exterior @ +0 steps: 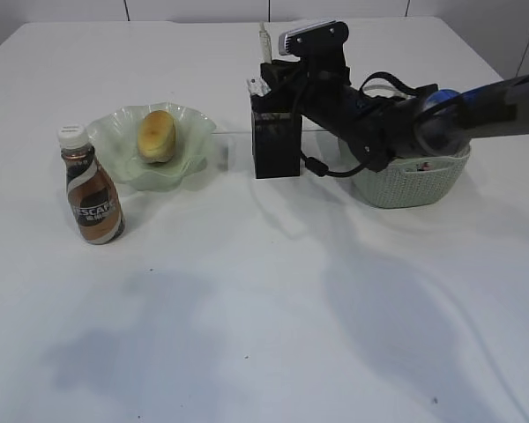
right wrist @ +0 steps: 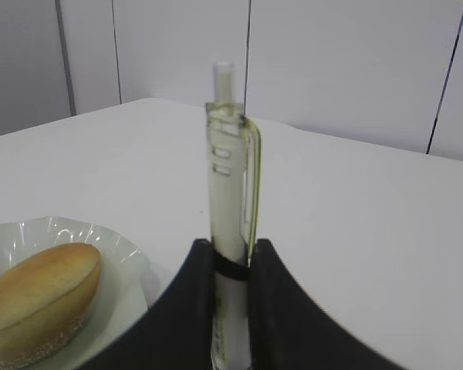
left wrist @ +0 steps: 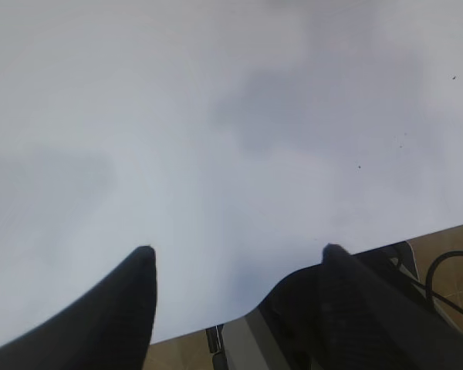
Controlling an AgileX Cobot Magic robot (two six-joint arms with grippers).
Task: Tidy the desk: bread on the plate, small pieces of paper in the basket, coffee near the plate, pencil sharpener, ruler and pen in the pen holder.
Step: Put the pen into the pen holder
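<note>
White desk (exterior: 247, 291): pen (right wrist: 230, 193) upright, pinched in right gripper (right wrist: 233, 270).

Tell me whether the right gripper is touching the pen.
Touching. In the right wrist view the right gripper has both fingers pressed against the barrel of the pen, which stands upright between them with no gap on either side.

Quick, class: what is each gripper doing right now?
Left gripper: open, holding nothing.
Right gripper: closed on the pen, held upright.
</note>
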